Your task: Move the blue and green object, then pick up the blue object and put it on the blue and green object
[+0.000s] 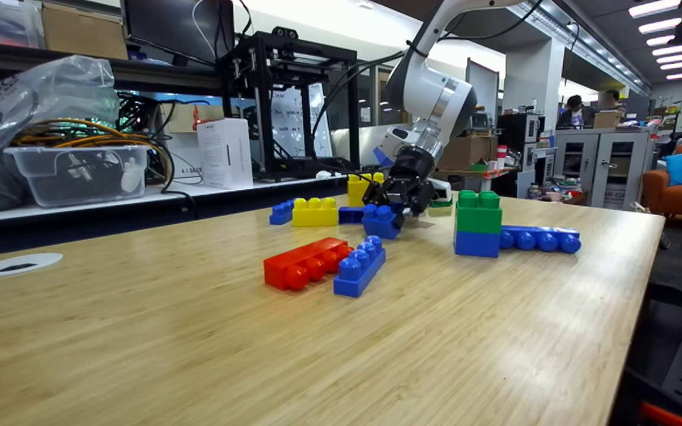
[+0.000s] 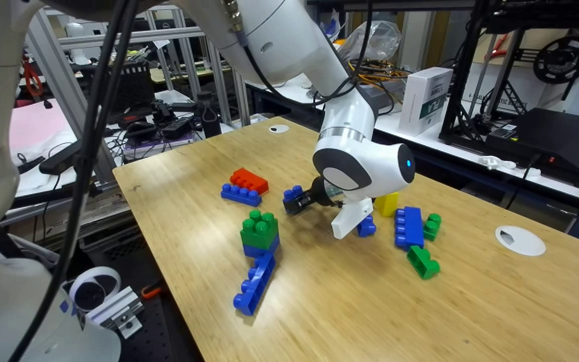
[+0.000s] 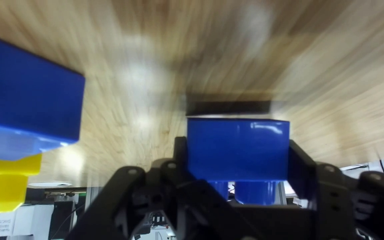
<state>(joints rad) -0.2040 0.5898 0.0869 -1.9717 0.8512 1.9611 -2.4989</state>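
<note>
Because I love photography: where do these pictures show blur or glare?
Wrist view: tabletop largely streaky and blurred, with pale glare patches; white glint on the blue brick in the gripper. In an exterior view: ceiling lights glow blank white. Both exterior views: green-and-blue tower fairly crisp.

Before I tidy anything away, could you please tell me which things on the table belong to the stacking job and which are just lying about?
Part of the job:
small blue brick, gripped in the claw
green-and-blue tower

Just lying about:
red brick
yellow bricks
other blue bricks
loose green bricks
</note>
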